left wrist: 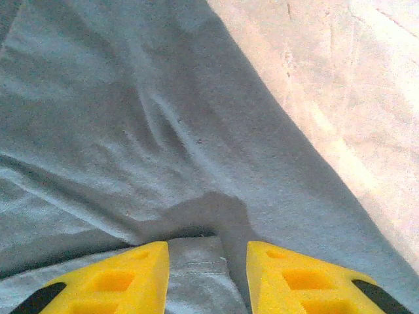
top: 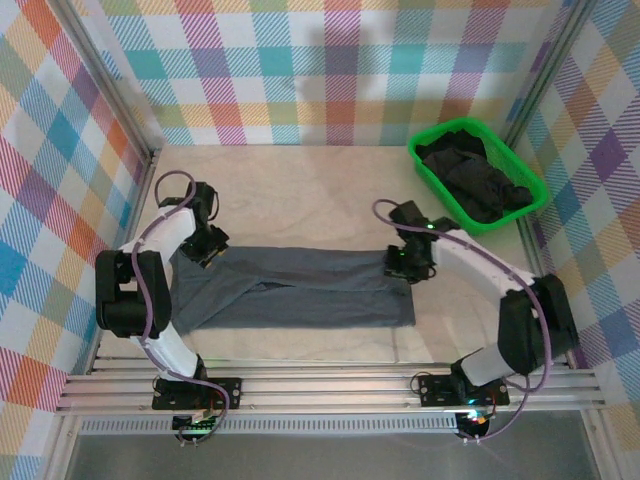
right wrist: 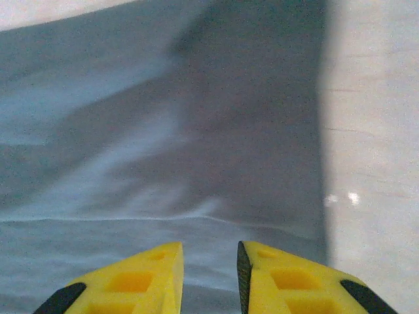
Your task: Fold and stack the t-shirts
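Finds the slate blue-grey t-shirt [top: 300, 290] flat on the table [top: 300, 180] toward the near edge, folded into a band with its long axis left to right along that edge. Places the left gripper [top: 207, 252] at its far left corner and the right gripper [top: 407, 265] at its far right corner. Shows both released, jaws parted over smooth, faintly creased cloth. Notes black t-shirts [top: 478, 185] heaped in the green basket [top: 428, 168] at the far right corner.

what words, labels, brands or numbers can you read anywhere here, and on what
None can be read.
The slate blue-grey t-shirt is plain, with no print or tag showing.
The green basket and the dark t-shirts in it show no lettering.
The left gripper and right gripper are plain yellow.
The plaid walls bear pattern only.
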Available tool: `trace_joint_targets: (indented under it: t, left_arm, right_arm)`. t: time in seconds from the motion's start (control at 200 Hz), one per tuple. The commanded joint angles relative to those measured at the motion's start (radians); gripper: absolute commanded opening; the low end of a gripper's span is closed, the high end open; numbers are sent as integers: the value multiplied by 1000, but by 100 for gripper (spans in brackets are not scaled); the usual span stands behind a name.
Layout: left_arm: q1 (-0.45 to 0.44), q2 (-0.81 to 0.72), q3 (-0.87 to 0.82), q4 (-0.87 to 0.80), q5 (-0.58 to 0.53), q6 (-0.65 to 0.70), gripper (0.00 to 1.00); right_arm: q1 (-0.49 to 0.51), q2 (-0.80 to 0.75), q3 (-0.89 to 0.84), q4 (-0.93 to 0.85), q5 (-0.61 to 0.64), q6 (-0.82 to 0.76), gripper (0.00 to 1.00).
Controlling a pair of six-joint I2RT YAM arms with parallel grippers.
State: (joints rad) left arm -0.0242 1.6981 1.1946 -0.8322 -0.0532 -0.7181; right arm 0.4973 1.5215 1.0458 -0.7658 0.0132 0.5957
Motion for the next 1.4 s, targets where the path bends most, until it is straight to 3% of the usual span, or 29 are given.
trace_joint_targets:
  t: [0.0, 0.075, 0.175, 0.455, 0.63, 0.775, 0.965, 1.075, 1.215, 1.394]
  left_arm:
    - [7, 59, -8, -16, 17, 25, 36]
    - [6, 102, 4, -5, 25, 24, 36]
    - [4, 164, 18, 15, 68, 26, 35]
    - [-81, 314, 101, 127, 260, -32, 36]
    - [-125, 343, 254, 95, 220, -40, 37]
    - [-125, 255, 253, 137, 177, 79, 44]
    - [-123, 241, 242, 199, 292, 438, 43]
    - [-122, 257, 238, 191, 318, 577, 40]
    - [-122, 289, 259, 153, 331, 661, 38]
    - [-128, 285, 241, 139, 346, 674, 37]
  right_arm:
    - [53, 156, 56, 62, -115, 59, 29]
    - [53, 272, 119, 50, -154, 76, 29]
    - [34, 387, 198, -16, -115, 62, 29]
    - [-219, 560, 372, -120, -106, -36, 29]
    - [-290, 679, 626, -157, -143, -171, 32]
    - [-265, 628, 681, -138, -191, -223, 38]
    - [-211, 495, 585, -90, -211, -206, 42]
    - [-195, 429, 527, -67, -245, -196, 43]
    - [-195, 371, 488, -67, -257, -189, 43]
    - [-195, 344, 478, -66, -267, -169, 43]
